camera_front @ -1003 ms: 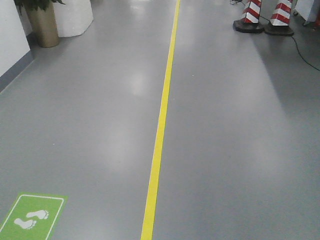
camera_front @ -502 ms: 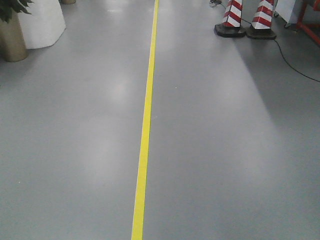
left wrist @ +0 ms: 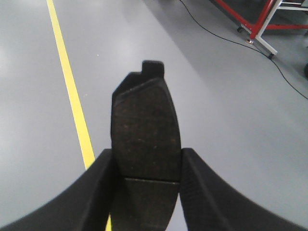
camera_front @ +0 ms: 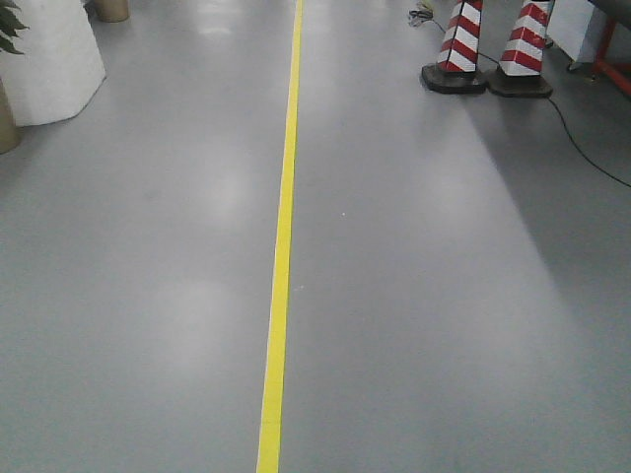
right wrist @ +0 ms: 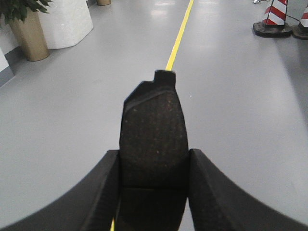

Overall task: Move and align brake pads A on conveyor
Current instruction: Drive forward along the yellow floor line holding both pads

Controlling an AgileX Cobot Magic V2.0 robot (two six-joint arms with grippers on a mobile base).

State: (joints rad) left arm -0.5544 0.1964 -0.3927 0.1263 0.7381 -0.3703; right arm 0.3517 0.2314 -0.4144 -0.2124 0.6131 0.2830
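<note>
In the left wrist view the dark shape standing out lengthwise is my left gripper's own closed fingers, with no brake pad held. The right wrist view shows the same: my right gripper [right wrist: 154, 161] is shut and empty, its fingertips pointing away over the floor. Both grippers hang above bare grey floor. The conveyor is out of view in every frame. Neither gripper shows in the front view.
A yellow floor line [camera_front: 283, 227] runs straight ahead over the grey floor. Two red-and-white striped cones [camera_front: 490, 44] stand far right, with a black cable [camera_front: 582, 138] trailing from them. A white block [camera_front: 49, 59] and a potted plant [right wrist: 26, 29] stand left. A red metal frame [left wrist: 260, 26] stands right.
The front view has slid along the floor: the green footprint sign has left the frame, the planter and white block have shifted left, and the yellow line now lies left of centre.
</note>
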